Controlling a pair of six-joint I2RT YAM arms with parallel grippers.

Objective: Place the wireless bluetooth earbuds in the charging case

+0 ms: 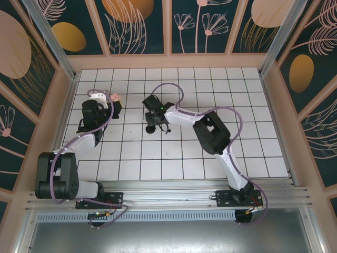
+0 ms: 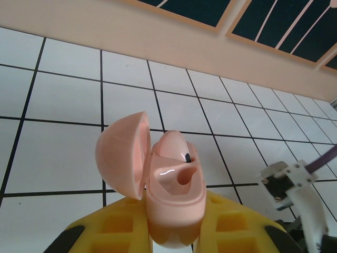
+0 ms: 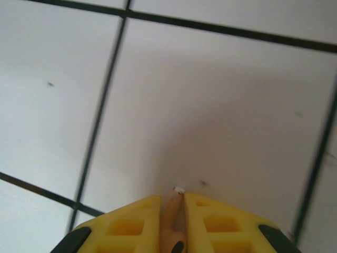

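- Your right gripper (image 3: pixel 172 199) is pinched shut on the loose earbud (image 3: pixel 170 216), but only a thin pink sliver shows between its yellow fingers (image 3: pixel 126 226). With so shallow a hold, the bud could twist or slip out during the carry.
- I can't tell which way the bud points inside the jaws. If the stem faces the wrong way, it will jam on the socket rim instead of dropping in.
- Your left gripper (image 2: pixel 174 211) is clamped on the lower body of the charging case (image 2: pixel 176 192), which stands up above its fingers. Push down hard and the case may pivot or slide in that grip.
- The lid (image 2: pixel 124 155) stands open just left of the sockets, so a sideways approach could knock it shut.
- One socket already holds an earbud (image 2: pixel 176 150). The empty socket (image 2: pixel 184 176) sits nearer the fingers, so aim there.
- Pose: the right arm reaches out and points down, its tips just above the tiled table (image 3: pixel 210 95). The left arm is folded and tilts the case forward and upward.
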